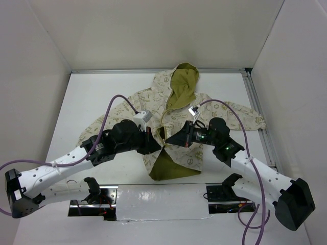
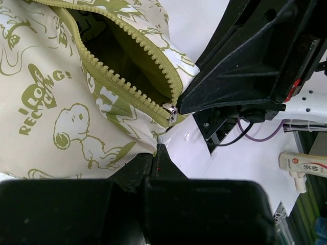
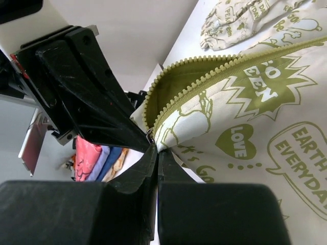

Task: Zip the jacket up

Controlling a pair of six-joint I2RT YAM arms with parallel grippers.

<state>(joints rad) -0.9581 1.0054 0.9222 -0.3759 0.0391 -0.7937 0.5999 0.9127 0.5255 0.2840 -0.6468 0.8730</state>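
The cream jacket (image 1: 153,97) with olive prints lies spread on the white table, hood (image 1: 183,81) at the far side. Its front is open above the slider, and olive lining (image 1: 171,166) shows at the bottom. My left gripper (image 1: 157,145) and right gripper (image 1: 168,141) meet tip to tip at the lower front. In the left wrist view my left gripper (image 2: 156,149) is shut on the jacket's (image 2: 61,76) edge just below the metal zipper slider (image 2: 169,111). In the right wrist view my right gripper (image 3: 156,148) is shut at the slider (image 3: 150,136), beside the olive zipper teeth (image 3: 204,76).
White walls enclose the table on three sides, and a metal rail (image 1: 258,109) runs along its right edge. A shiny strip (image 1: 153,196) lies between the arm bases. A white tube (image 2: 304,166) and folded coloured cloths (image 3: 97,155) lie off the table.
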